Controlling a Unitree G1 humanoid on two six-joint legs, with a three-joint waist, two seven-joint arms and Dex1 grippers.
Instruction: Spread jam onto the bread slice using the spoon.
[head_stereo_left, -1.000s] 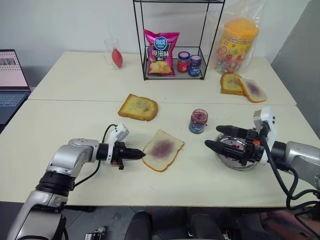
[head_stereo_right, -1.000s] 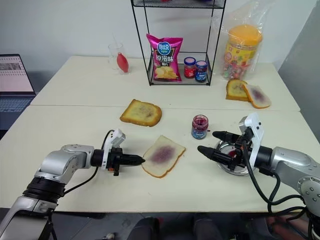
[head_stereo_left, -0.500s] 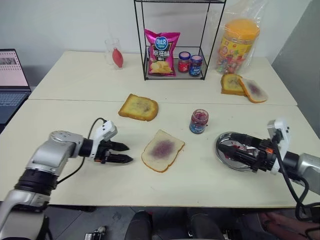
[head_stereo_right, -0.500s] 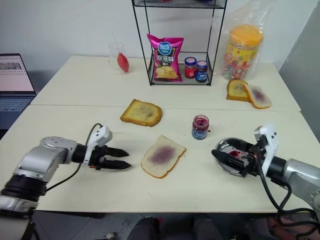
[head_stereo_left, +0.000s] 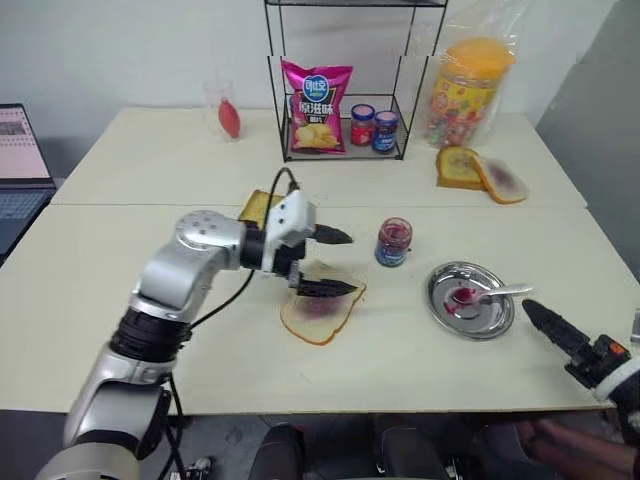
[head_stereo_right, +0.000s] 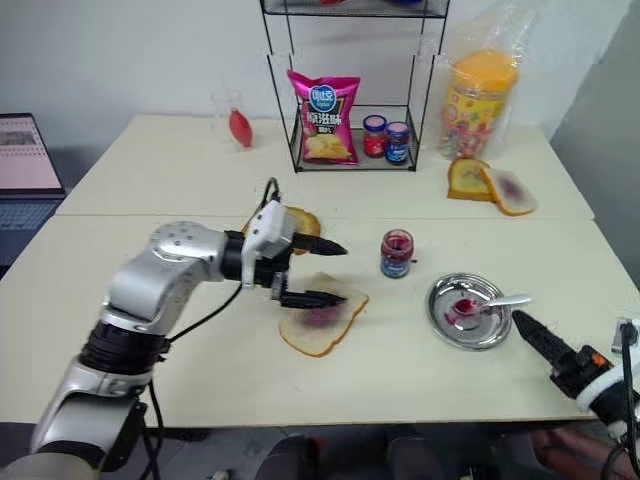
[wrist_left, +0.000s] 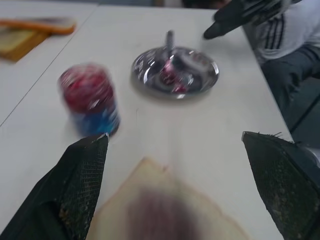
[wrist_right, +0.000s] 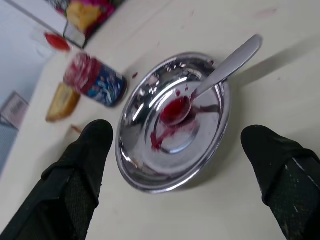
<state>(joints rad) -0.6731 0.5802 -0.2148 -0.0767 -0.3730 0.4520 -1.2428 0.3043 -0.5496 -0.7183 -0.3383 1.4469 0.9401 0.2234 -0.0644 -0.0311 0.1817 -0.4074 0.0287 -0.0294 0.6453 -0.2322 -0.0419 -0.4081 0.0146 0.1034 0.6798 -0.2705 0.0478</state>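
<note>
The spoon (head_stereo_left: 480, 294) lay in the steel plate (head_stereo_left: 443, 312) on the tabletop (head_stereo_left: 400, 360), jam-stained bowl down in the dish and slim handle resting over the rim, slanting out toward the robot's right. That handle was the thing to catch, and the right pincer (wrist_right: 175, 165) was the one placed for it: it hovered just on the robot's own side of the plate, black fingers spread wide and holding nothing, so that the spoon lay directly ahead of the tips. Its handle ran crosswise to the pincer's line, which I judged would call for a turn of the wrist before any pinch.

The left pincer (head_stereo_left: 335, 263) was spread as well, empty, raised over the bread slice (head_stereo_left: 320, 312) with one finger above the purple smear. The jam jar (head_stereo_left: 393, 242) stood between the bread and the plate, apart from both. From the left pincer the spoon sat well off, past the jar.
</note>
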